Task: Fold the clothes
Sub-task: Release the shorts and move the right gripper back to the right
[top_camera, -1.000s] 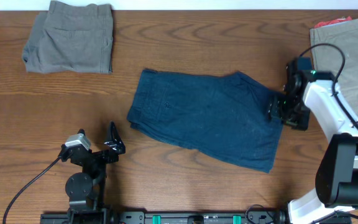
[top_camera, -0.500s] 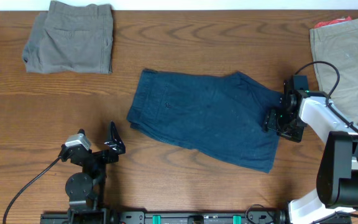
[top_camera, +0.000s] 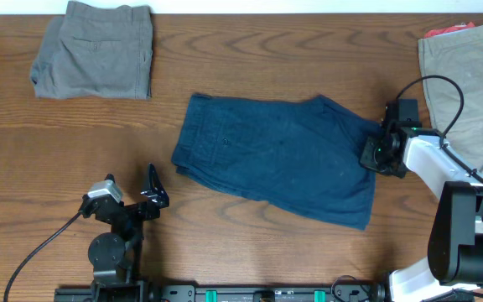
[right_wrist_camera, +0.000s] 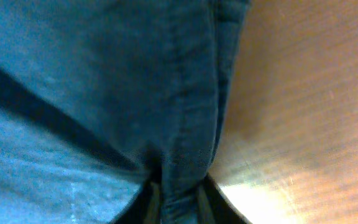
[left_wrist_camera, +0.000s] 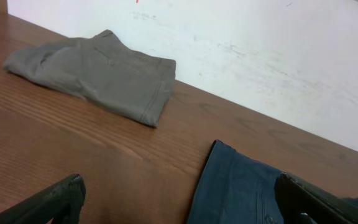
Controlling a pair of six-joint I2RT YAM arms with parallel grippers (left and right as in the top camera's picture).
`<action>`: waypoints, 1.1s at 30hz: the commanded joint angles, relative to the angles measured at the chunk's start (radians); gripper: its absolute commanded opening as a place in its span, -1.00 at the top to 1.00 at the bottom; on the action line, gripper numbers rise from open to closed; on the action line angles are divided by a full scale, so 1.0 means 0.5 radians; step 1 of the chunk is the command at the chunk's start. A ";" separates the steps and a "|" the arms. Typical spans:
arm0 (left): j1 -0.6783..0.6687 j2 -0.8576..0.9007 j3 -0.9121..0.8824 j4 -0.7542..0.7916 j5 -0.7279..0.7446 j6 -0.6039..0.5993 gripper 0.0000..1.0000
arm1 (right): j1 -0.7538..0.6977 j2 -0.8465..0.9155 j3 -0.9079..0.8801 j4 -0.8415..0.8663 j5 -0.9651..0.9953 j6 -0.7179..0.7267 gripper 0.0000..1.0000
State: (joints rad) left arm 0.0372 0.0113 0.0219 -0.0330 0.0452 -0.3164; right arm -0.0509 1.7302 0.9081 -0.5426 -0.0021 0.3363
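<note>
Navy blue shorts (top_camera: 279, 155) lie folded flat in the middle of the table, waistband to the left. My right gripper (top_camera: 374, 153) sits at their right edge, shut on the hem; in the right wrist view the navy fabric (right_wrist_camera: 179, 124) is pinched into a ridge between the fingers (right_wrist_camera: 194, 199). My left gripper (top_camera: 151, 191) rests open near the front left, apart from the shorts. Its view shows the two dark fingertips (left_wrist_camera: 61, 199) spread wide, with the shorts' corner (left_wrist_camera: 241, 186) ahead.
Folded grey shorts (top_camera: 95, 50) lie at the back left, also visible as grey shorts (left_wrist_camera: 98, 71) in the left wrist view. Khaki-beige shorts (top_camera: 468, 75) lie at the back right over a coral-red garment (top_camera: 447, 30). A white wall (left_wrist_camera: 260, 56) borders the table's far edge.
My right gripper dropped onto the shorts' right edge and closed on the hem. The left arm has not moved.
</note>
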 commanded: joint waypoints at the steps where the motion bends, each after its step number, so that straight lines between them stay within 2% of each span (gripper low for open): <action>1: -0.005 -0.011 -0.036 -0.069 -0.040 0.018 -0.96 | -0.001 0.046 -0.064 0.060 -0.071 0.014 0.98; 20: -0.005 -0.011 -0.036 -0.069 -0.040 0.018 -0.96 | -0.001 0.046 -0.052 0.833 -0.251 -0.040 0.98; 24: -0.005 -0.011 -0.036 -0.069 -0.040 0.018 -0.96 | -0.001 0.046 -0.005 0.829 -0.312 -0.038 0.98; 28: -0.005 -0.011 -0.036 -0.069 -0.040 0.018 -0.95 | -0.008 0.046 0.027 0.777 -0.243 -0.038 0.84; 33: -0.005 -0.011 -0.036 -0.069 -0.040 0.018 -0.96 | -0.059 0.044 0.180 0.610 -0.206 -0.079 0.91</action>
State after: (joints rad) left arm 0.0372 0.0113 0.0219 -0.0330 0.0452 -0.3161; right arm -0.0559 1.7458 0.9268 -0.1993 -0.1219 0.3214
